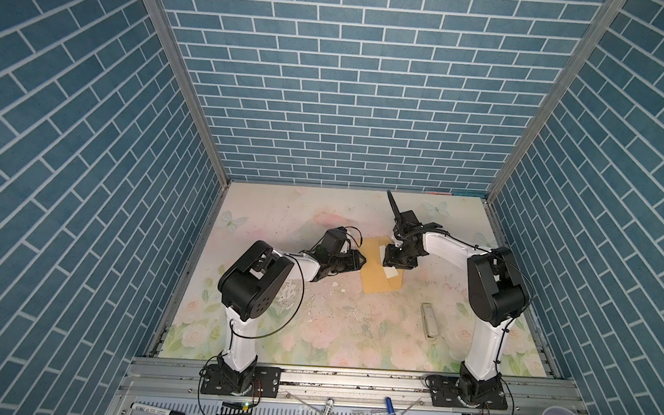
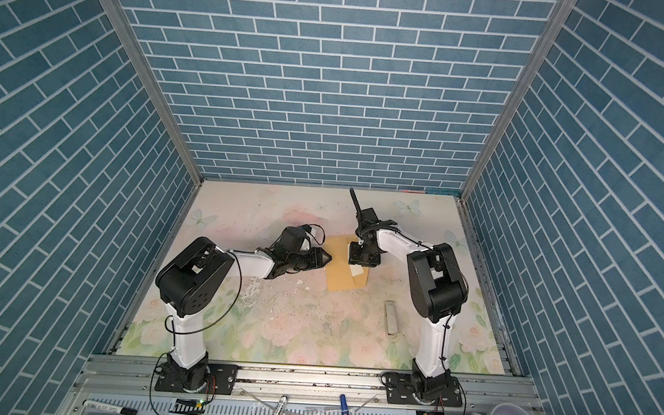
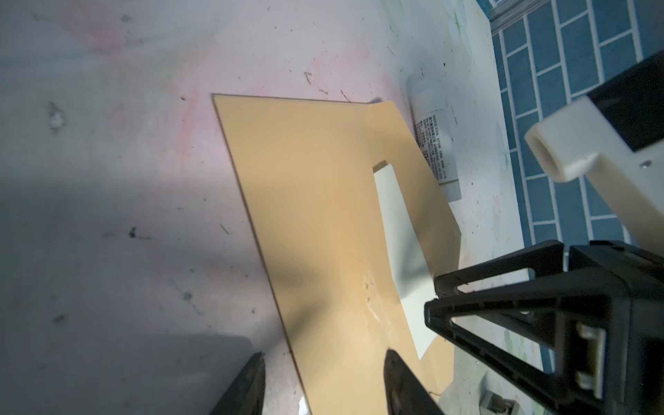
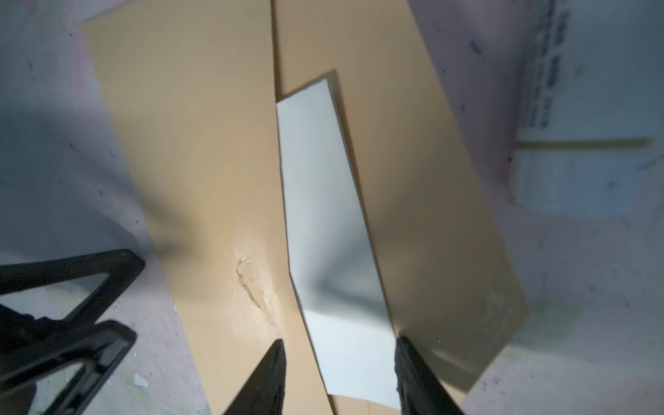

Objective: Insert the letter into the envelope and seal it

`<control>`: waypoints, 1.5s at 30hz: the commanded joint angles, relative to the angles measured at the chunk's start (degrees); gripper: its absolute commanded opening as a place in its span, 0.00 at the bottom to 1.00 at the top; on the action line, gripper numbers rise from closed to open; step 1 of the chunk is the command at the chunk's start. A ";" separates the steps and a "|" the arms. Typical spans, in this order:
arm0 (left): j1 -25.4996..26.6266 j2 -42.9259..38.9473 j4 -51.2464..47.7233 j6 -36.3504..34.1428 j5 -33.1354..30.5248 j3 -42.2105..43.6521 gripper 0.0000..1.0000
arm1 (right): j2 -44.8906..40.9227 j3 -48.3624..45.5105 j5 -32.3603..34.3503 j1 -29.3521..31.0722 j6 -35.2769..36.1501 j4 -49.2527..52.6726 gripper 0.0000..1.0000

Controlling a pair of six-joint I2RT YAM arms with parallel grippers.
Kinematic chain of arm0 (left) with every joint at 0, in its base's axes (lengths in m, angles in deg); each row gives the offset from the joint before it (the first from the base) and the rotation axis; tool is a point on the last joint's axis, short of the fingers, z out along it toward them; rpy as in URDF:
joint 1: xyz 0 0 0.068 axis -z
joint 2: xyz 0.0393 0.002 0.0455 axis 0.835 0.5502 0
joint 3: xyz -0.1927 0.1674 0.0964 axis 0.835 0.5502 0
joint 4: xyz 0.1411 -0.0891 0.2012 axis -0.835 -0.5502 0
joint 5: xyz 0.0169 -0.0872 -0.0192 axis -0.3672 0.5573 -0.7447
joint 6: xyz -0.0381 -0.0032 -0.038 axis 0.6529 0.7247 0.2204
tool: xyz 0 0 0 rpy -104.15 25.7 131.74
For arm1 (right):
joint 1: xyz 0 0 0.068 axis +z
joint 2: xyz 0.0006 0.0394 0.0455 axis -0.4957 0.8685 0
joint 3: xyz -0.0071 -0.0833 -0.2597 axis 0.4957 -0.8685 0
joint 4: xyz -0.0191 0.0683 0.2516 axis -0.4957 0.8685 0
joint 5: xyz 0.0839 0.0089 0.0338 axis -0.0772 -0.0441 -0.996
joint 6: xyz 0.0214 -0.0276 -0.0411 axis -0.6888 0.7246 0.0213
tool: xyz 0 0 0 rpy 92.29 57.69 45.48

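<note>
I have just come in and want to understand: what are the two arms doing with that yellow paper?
The envelope lies flat on the table with its flap open. The letter, a pale sheet, is partly inside, and part of it shows at the mouth. The right gripper hangs over that part, jaws open. The left gripper is at the edge opposite the flap, jaws also open. Nothing is sealed yet.

The envelope (image 3: 316, 215) lies on the table (image 3: 107, 143), a white sheet (image 3: 399, 230) partly in its pocket, a white tube (image 3: 433, 140) just beside, the left gripper (image 3: 325, 354) straddling one edge, fingers parted.
</note>
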 commanded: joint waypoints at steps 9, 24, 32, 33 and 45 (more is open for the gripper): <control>1.01 1.25 -0.76 0.65 0.91 0.52 0.41 | 1.83 0.86 -2.36 0.28 -0.30 -0.90 0.39; 1.04 0.75 -1.38 0.35 0.59 0.42 0.41 | -1.63 2.22 5.90 -0.28 2.25 0.34 0.54; 0.99 0.81 -1.66 0.25 0.76 0.07 0.41 | -1.18 3.98 5.99 -0.62 3.71 0.07 0.61; 1.05 0.82 -1.66 0.28 0.75 -0.02 0.41 | -1.02 4.24 5.98 -0.61 4.11 0.11 0.61; 1.08 1.87 -1.66 0.42 1.31 -1.12 0.40 | 2.83 4.32 4.47 -0.96 4.49 0.37 0.61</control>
